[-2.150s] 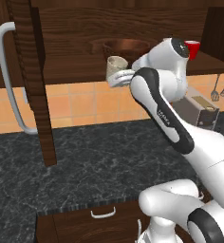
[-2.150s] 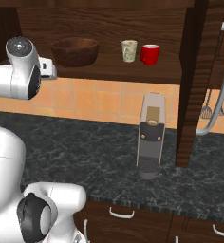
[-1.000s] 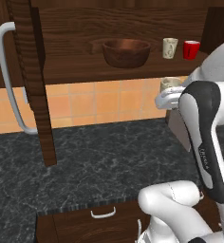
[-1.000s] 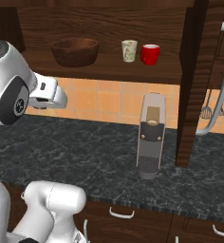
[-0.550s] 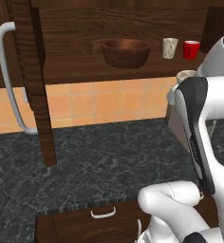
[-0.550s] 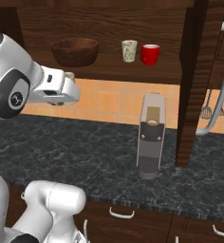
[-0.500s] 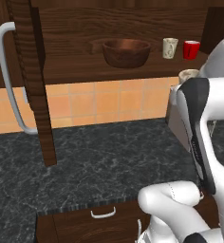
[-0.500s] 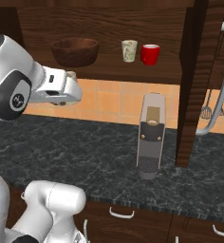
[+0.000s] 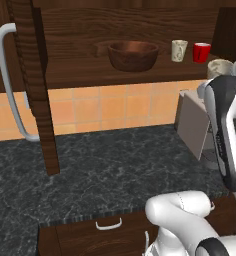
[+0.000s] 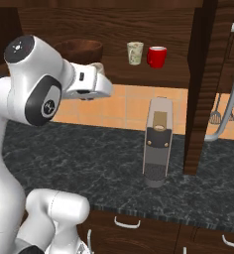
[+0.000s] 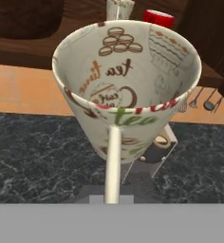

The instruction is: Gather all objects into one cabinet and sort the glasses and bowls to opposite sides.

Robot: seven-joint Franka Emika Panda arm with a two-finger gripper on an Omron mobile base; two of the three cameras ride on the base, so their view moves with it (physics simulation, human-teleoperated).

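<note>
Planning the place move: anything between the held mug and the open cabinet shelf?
Nothing visible. The gripper holds the mug in open air in front of the shelf, doors swung wide. On the shelf, the bowl, second mug and red cup leave gaps.

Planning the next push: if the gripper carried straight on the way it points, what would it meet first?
The gripper is shut on a mug. Ahead, in the hand view, the cream mug and red cup stand on the cabinet shelf. Probably those first, though depth is unclear.
</note>
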